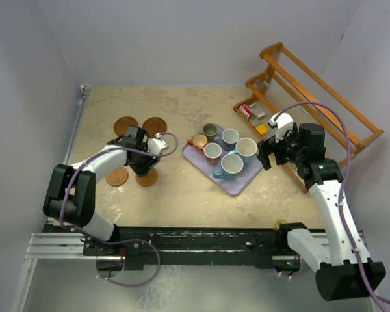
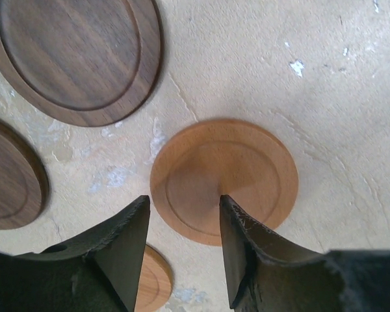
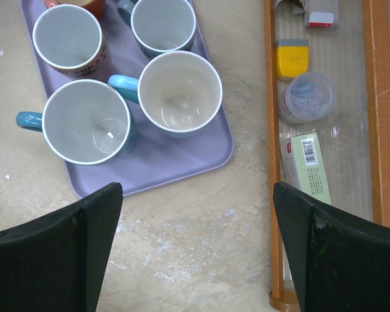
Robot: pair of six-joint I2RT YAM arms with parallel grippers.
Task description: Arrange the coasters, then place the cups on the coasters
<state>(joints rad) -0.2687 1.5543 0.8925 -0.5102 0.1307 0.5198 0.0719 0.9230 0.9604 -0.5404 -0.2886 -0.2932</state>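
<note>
Six coasters lie at the table's left: two dark brown ones (image 1: 125,125) (image 1: 155,125) at the back, two more under my left arm, two orange-brown ones (image 1: 117,176) (image 1: 147,177) in front. My left gripper (image 1: 145,168) hovers over the front pair. In the left wrist view it (image 2: 184,201) is open and empty, with an orange-brown coaster (image 2: 224,179) just past its fingertips and another (image 2: 153,279) under them. Several cups stand on the lavender tray (image 1: 237,185), among them two light blue ones (image 3: 84,120) (image 3: 182,91) and a pinkish-red one (image 3: 68,39). My right gripper (image 3: 195,188) is wide open over bare table beside the tray (image 3: 182,156).
A wooden rack (image 1: 312,91) stands at the back right, close to my right gripper. In the right wrist view it holds a yellow block (image 3: 292,58), a clear round tub (image 3: 307,97) and a green box (image 3: 309,166). Walls close the left and far sides.
</note>
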